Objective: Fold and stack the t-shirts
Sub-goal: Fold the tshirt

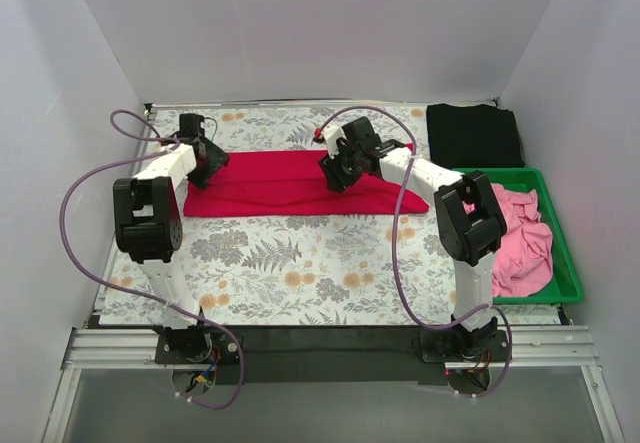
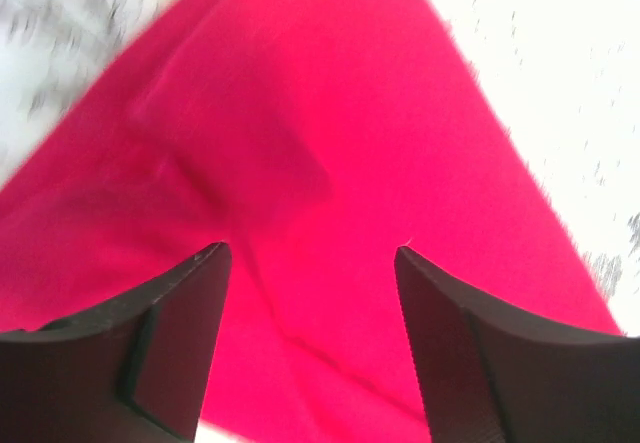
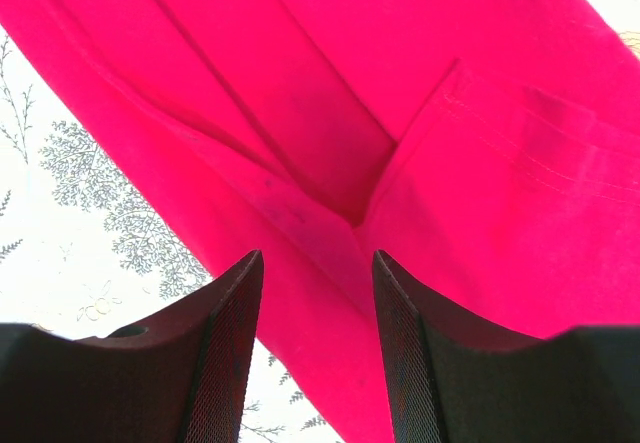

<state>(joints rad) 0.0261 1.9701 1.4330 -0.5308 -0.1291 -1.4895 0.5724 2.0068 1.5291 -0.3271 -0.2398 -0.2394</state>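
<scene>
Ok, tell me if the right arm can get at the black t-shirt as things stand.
Probably yes: the black t-shirt lies uncovered behind the green bin, and the right end effector is open, holding nothing.

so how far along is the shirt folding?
Done: the black shirt looks folded, at the far right corner. In hand: the red shirt lies as a long folded band, with the left gripper and right gripper both open above it, not gripping. Left: the pink shirts sit crumpled in the green bin; nothing is stacked yet.
</scene>
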